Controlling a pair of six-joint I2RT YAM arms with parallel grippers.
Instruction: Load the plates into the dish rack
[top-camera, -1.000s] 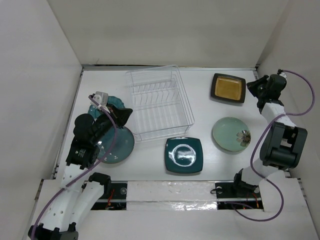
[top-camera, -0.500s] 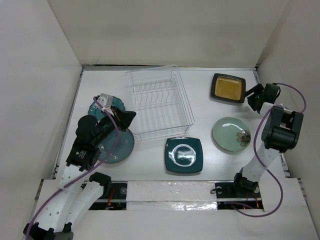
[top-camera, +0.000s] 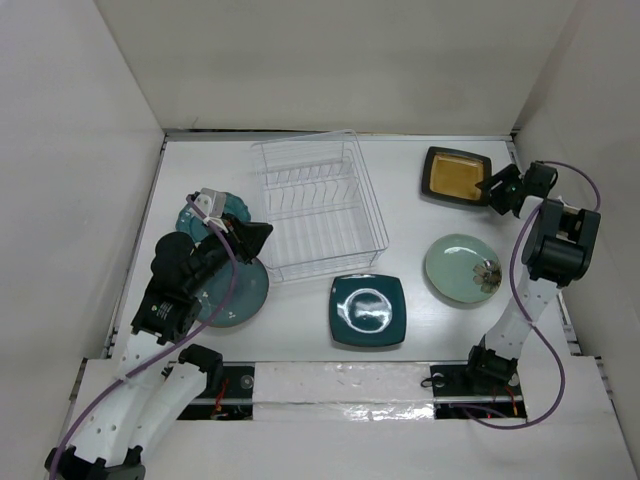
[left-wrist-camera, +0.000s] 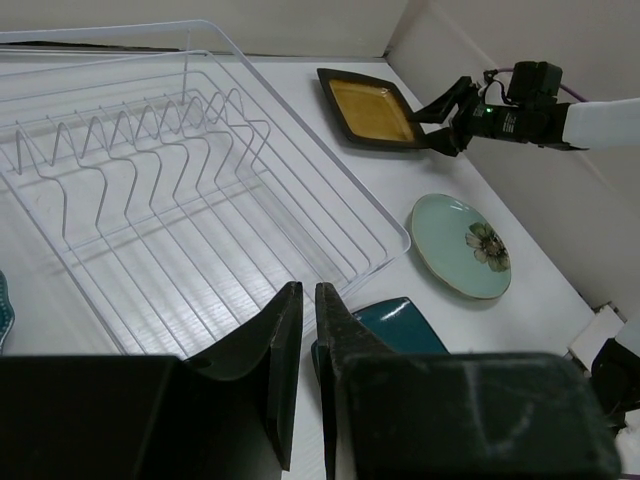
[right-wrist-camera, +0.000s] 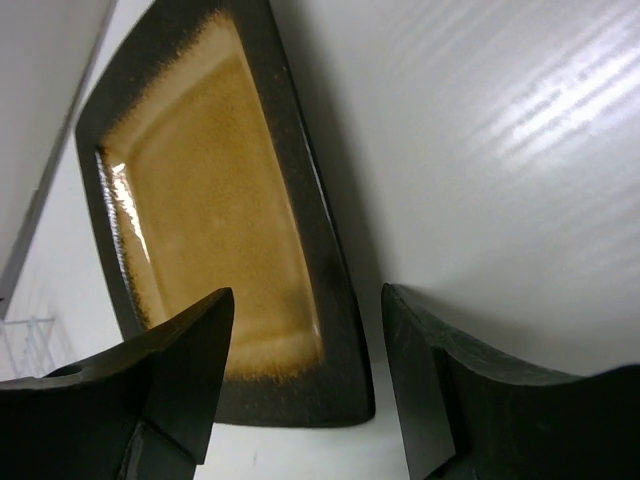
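The clear dish rack (top-camera: 318, 208) stands at the back middle of the table, with nothing in it. Its wire slots (left-wrist-camera: 130, 150) show on the left of the left wrist view. My right gripper (top-camera: 491, 190) is open at the right edge of the square black plate with amber centre (top-camera: 457, 176). In the right wrist view that plate's rim (right-wrist-camera: 330, 300) lies between the spread fingers, untouched. My left gripper (top-camera: 262, 233) hovers beside the rack's left front corner, above the round grey-teal plate (top-camera: 240, 295). Its jaws (left-wrist-camera: 308, 292) are a slit apart and hold nothing. The small scalloped teal plate (top-camera: 232, 205) peeks out behind the left arm.
A square dark teal plate (top-camera: 368, 310) lies in front of the rack, and a pale green floral plate (top-camera: 463, 267) lies right of it. White walls close the table on the left, back and right. The right arm's cable (top-camera: 590, 190) loops near the right wall.
My right gripper swung left to the black plate's edge and opened. My left gripper shifted slightly toward the rack, and its jaws parted a little.
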